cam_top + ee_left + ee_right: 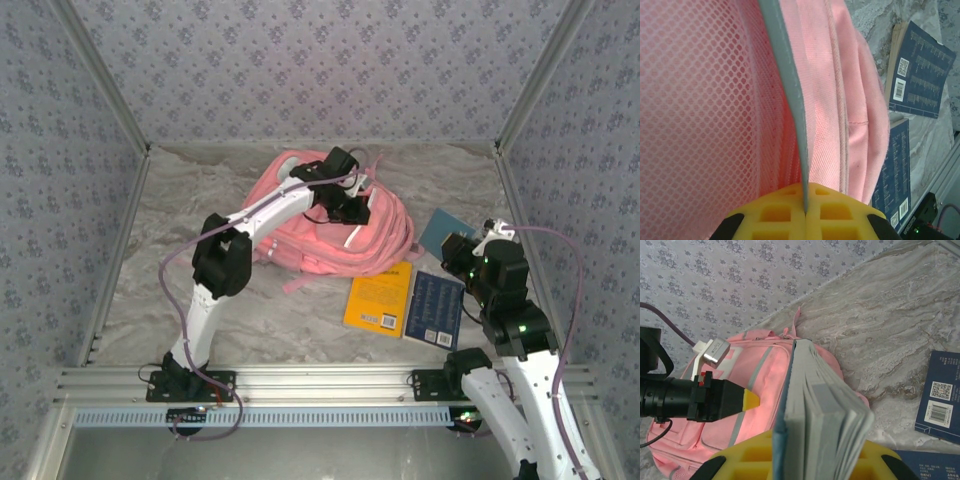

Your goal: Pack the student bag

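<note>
- Lying nearest the arm bases, a yellow book [380, 298] and a dark blue book [435, 308] rest flat and side by side on the marbled table [200, 300].
- Just beyond them, the right gripper [470, 248] is clamped on a blue-covered book [443, 228], its page edges showing between the fingers.
- Farther back, the student bag [378, 245] lies flat mid-table, towards the rear wall.
- Over the bag, the left gripper [805, 202] has its jaws pinched together on the bag's grey stripe [790, 90].

Light: bright, even and diffuse from overhead; the bench [290, 322] looks pale and washed.
Shadows: soft and thin, hugging the student bag [385, 240].
Focus: overhead view grainy; my left wrist view softens at my left end effector [805, 194].
</note>
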